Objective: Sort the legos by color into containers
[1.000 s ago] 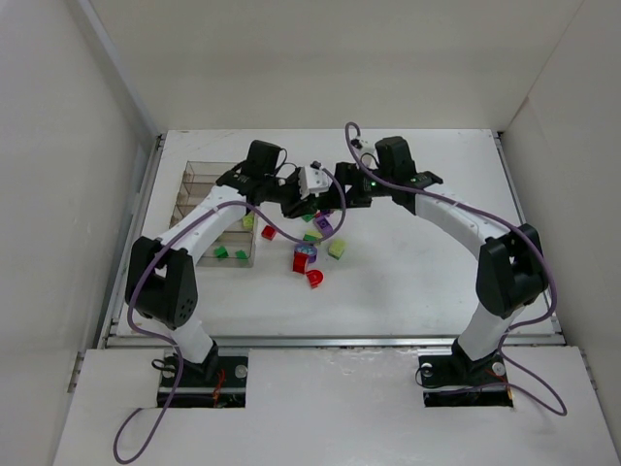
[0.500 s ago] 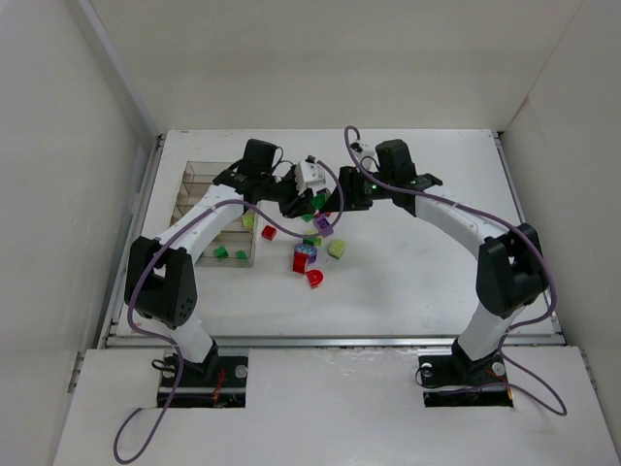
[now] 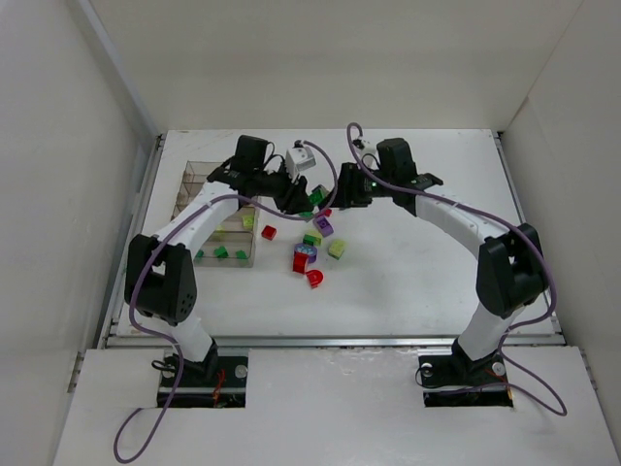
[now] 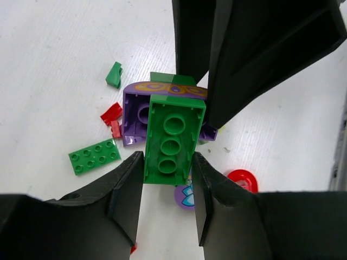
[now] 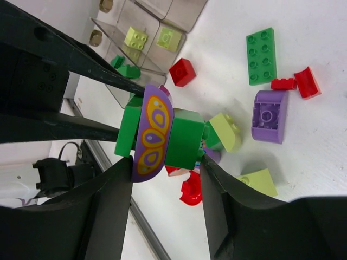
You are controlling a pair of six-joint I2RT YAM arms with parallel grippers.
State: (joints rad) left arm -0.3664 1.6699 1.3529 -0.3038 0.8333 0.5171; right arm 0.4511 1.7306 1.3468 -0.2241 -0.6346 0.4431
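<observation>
Green-purple-green stack (image 5: 162,135) held off the table, just right of organizer box (image 3: 194,177). Left gripper (image 4: 167,165) clamped on one end green brick, right gripper (image 5: 165,170) clamped across the stack. Box holds a few green and yellow-green bricks (image 5: 135,37). Scattered loose legos (image 3: 337,249) lie right of box; sorting judged under half done

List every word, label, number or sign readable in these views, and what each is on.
No readable text anywhere.
purple curved piece: printed orange-and-yellow ovals only, no letters.
round purple tile: pale flower-like print, no letters.
green brick: no marking visible.
flat green plate: studs too small to read any embossing.
</observation>
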